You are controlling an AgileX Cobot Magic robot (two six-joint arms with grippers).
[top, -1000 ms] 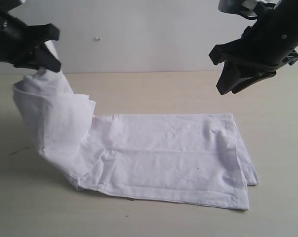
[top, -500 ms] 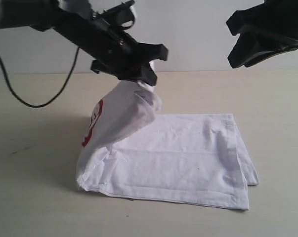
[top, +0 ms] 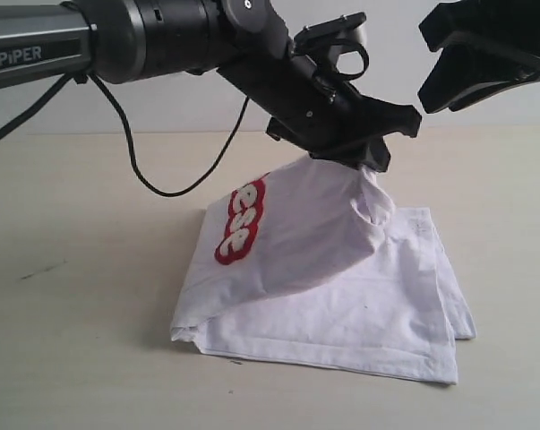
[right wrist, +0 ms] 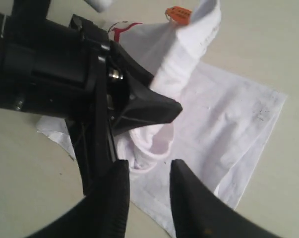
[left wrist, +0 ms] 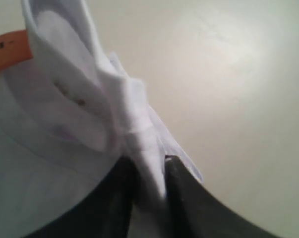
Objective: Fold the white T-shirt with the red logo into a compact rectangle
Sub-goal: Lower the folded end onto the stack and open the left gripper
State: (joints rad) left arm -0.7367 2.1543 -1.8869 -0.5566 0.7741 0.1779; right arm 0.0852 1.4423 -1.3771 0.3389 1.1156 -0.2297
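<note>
The white T-shirt (top: 359, 305) lies partly folded on the table, its left end lifted and carried over to the right. My left gripper (top: 370, 161) is opening around that raised fabric (left wrist: 139, 144) near the collar; the orange neck tag (left wrist: 10, 47) shows beside it. The red logo (top: 241, 222) faces outward on the hanging flap, only some letters visible. My right gripper (top: 444, 90) hovers open high at the upper right, apart from the cloth. In its own view the right gripper (right wrist: 149, 166) stands above the shirt (right wrist: 228, 119) and the left arm (right wrist: 50, 74).
The pale table (top: 72, 269) stretches bare to the left and front of the shirt. A black cable (top: 153, 184) droops from the left arm toward the tabletop. A light wall (top: 207, 112) closes the back.
My left gripper has swept from the far left across to the right, dragging the shirt's lifted end over the flat part and turning the red logo into sight. The right gripper rose slightly.
</note>
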